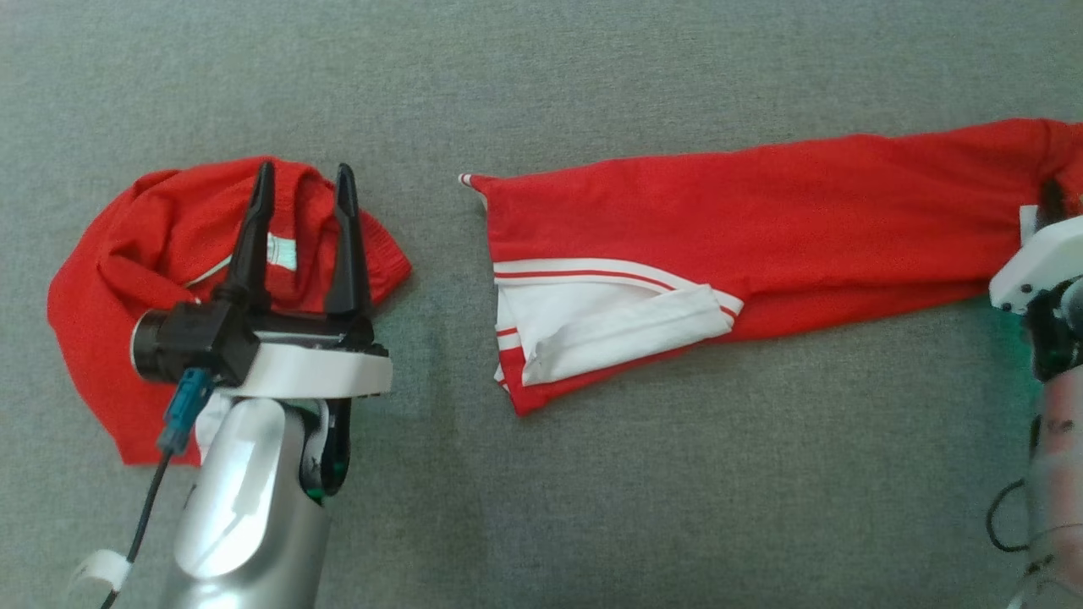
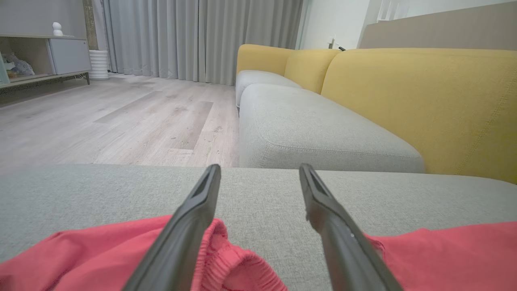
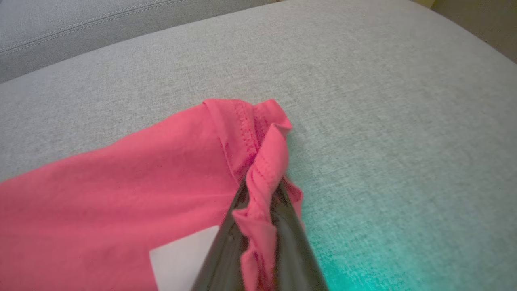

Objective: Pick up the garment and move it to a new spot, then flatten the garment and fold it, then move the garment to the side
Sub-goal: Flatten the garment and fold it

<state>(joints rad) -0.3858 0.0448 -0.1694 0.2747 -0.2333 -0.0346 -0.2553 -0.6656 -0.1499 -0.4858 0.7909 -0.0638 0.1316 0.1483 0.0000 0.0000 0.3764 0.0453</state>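
Red fabric is bunched between the 2 dark fingers of my right gripper (image 3: 262, 186), which are pinched shut on the hem at the right end of the long red garment (image 1: 761, 203). That garment lies stretched out on the grey cushion (image 1: 541, 68), with its white-striped panel (image 1: 592, 313) turned up at its left end. Well off that left end, my left gripper (image 1: 305, 169) hovers with jaws spread wide, holding nothing, above a crumpled red cloth (image 1: 118, 279).
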